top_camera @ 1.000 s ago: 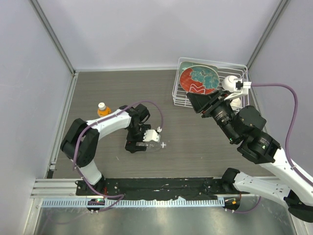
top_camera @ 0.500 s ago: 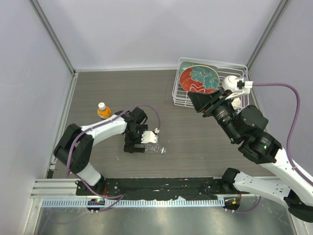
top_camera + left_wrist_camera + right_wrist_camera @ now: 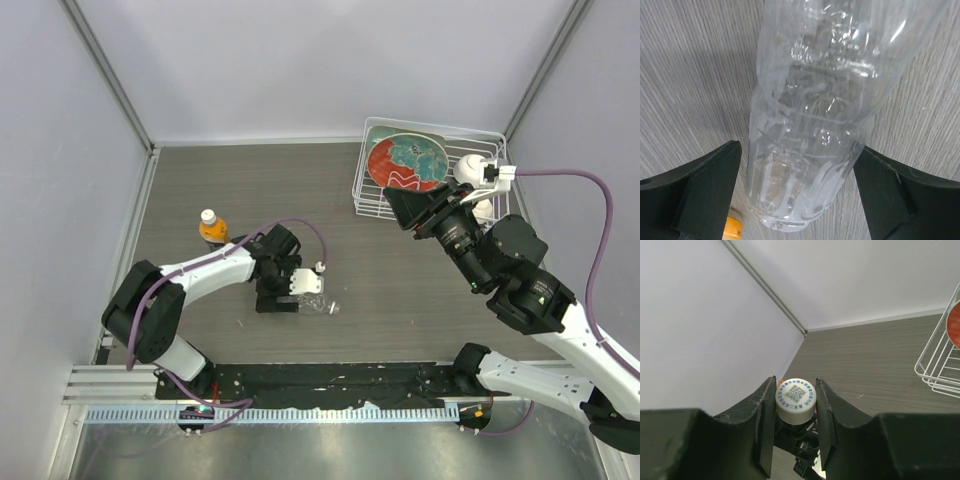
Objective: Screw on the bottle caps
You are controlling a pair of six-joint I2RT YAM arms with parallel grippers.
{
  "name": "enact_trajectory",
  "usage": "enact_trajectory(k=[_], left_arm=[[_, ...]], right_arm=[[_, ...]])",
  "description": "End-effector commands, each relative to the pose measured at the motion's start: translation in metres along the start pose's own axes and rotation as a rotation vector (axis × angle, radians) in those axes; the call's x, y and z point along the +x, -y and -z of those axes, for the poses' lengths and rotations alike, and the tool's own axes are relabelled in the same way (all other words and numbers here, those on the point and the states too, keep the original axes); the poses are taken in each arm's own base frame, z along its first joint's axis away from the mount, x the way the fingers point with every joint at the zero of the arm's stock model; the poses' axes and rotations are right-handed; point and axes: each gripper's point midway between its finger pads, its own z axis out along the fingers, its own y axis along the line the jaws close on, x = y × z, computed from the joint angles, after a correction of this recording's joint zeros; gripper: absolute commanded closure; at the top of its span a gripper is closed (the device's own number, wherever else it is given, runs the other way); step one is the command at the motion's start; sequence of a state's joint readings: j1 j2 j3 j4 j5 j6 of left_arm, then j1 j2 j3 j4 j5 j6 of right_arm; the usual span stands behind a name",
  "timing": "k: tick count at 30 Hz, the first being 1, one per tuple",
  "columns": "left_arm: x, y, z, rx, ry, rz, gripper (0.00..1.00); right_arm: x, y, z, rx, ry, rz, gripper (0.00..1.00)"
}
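The clear bottle [image 3: 316,304] lies on its side on the table, uncapped. My left gripper [image 3: 279,298] is down at it; in the left wrist view the bottle [image 3: 810,125] sits between the two fingers [image 3: 705,192], the right one touching and the left a sliver apart. The orange bottle [image 3: 211,227] stands upright to the left with the cream cap [image 3: 207,215] on top. My right gripper [image 3: 395,205] hangs high by the rack, shut on the white cap [image 3: 796,399], which bears a blue printed code.
A white wire rack [image 3: 362,190] at the back right holds a red-and-teal plate [image 3: 405,160] and a white ball [image 3: 468,168]. Grey walls enclose the table on three sides. The rack's corner shows in the right wrist view [image 3: 940,370].
My left gripper has turned a little and is starting to close on the clear bottle. The right arm has barely moved.
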State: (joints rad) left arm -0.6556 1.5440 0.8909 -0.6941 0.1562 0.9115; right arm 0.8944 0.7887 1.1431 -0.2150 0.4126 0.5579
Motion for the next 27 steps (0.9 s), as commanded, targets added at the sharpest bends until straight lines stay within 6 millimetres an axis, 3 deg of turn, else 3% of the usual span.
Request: enact_trajectory(k=[1,16,19,24,27], left_arm=[[-0.018,-0.004,-0.001,-0.02,0.045,-0.022,0.05],[0.016,0.003,0.0,-0.06,-0.08,-0.159,0.12],[0.018,0.001,0.001,-0.068,-0.091,-0.166,0.18],[0.027,0.0,0.003,-0.065,-0.155,-0.145,0.36],[0.02,-0.003,0.011,-0.083,-0.133,-0.101,0.41]], right_arm=[[-0.016,-0.01,0.001,-0.029,0.039,-0.009,0.98],[-0.015,-0.009,0.003,-0.036,0.039,-0.01,0.99],[-0.014,-0.007,0.004,-0.034,0.041,-0.011,0.99],[-0.017,-0.007,0.007,-0.03,0.046,-0.006,0.99],[-0.018,-0.005,0.007,-0.022,0.049,0.002,0.99]])
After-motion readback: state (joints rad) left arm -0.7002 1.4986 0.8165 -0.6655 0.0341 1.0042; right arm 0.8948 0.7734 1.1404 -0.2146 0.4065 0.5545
